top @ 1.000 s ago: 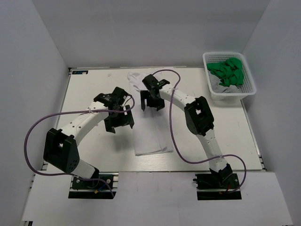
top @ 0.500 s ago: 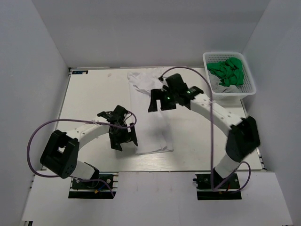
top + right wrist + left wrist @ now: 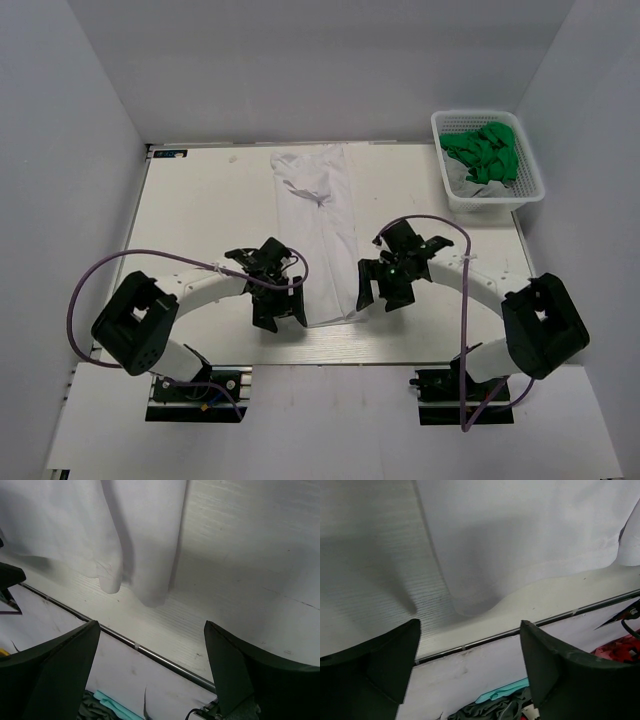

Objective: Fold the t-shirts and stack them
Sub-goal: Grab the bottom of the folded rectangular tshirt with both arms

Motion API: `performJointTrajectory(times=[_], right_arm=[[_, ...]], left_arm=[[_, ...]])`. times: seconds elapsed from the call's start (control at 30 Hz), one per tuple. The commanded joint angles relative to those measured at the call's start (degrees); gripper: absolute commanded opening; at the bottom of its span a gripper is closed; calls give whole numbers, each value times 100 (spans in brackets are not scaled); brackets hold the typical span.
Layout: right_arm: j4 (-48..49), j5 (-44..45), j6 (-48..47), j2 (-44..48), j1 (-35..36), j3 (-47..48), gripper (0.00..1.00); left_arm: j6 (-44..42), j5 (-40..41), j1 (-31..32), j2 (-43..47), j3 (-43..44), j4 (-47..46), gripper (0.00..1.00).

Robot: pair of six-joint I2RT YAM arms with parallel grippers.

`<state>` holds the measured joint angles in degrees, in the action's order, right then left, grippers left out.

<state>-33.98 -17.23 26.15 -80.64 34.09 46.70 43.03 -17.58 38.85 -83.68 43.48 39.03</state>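
Swung down from further up the shirt to its near hem: left hand [image 3: 281, 318] wide, empty, beside the left corner; white shirt [image 3: 318, 230] a long strip on the table [image 3: 190, 200]; right hand [image 3: 381, 298] wide, empty, beside the right corner. Likely poised to lift the hem. Far right, basket [image 3: 497, 202] of green cloth [image 3: 485, 150], well clear

t-shirt [image 3: 530, 535]: white, hem corner lying on counter [image 3: 370, 555] | fingers [image 3: 385, 665]: spread wide, near counter edge
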Motion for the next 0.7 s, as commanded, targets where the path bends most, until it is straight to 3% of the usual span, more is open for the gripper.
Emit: performJointTrajectory(times=[0.0, 0.3, 0.53, 0.63, 0.67], right_arm=[[-13, -175, -75, -214, -7, -99, 90], [347, -307, -233, -768, -16, -56, 85], [488, -614, -347, -1252, -16, -64, 78], [541, -632, -426, -1392, -7, 15, 72], [611, -649, -496, -1436, -7, 24, 58]], left_arm=[[91, 44, 88, 45, -77, 35, 87], [197, 228, 307, -237, -77, -18, 78], [408, 509, 413, -588, 64, -150, 57], [408, 571, 413, -738, 116, -202, 46], [408, 572, 413, -807, 116, -202, 42]])
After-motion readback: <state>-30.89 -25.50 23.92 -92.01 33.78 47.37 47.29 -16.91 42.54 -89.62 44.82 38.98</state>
